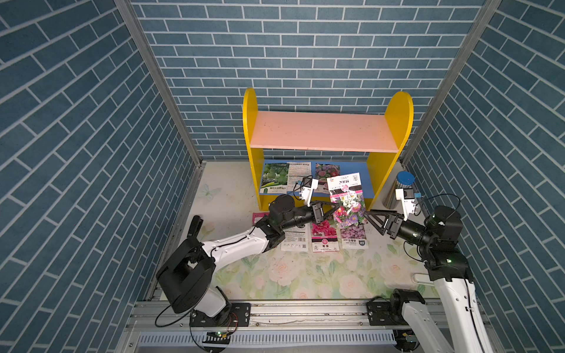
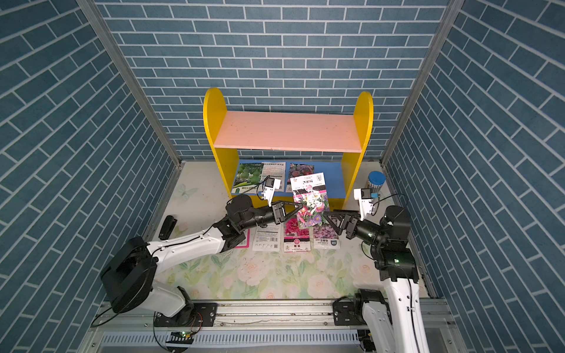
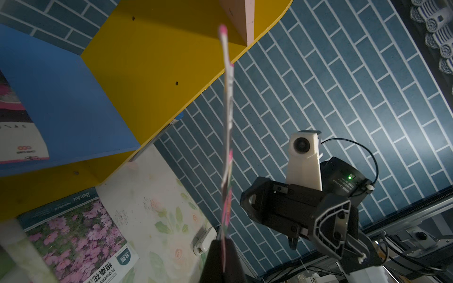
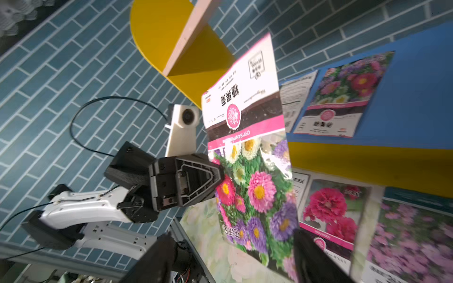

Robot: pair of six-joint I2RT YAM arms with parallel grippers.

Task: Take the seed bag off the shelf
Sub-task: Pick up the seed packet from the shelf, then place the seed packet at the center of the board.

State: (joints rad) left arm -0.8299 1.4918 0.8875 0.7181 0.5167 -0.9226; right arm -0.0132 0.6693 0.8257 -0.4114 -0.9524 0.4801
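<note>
Black left gripper (image 1: 335,209) clamped on a flower-printed seed bag (image 1: 348,201) held in the air.
Its jaws pinch the bag's side edge; the bag stands upright just before the wooden shelf (image 1: 321,131) with yellow sides, pink upper and blue lower board, above a row of seed packets (image 1: 324,237). The black right gripper (image 1: 367,215) has its jaws apart at the bag's opposite edge.

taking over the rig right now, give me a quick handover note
Left tool: shut on the flower seed bag, held in the air before the shelf.
Right tool: open, at the bag's opposite edge.
Done: this bag is off the blue board; other packets lie on the table.
Left: set it down; three bags lie on the blue board.
</note>
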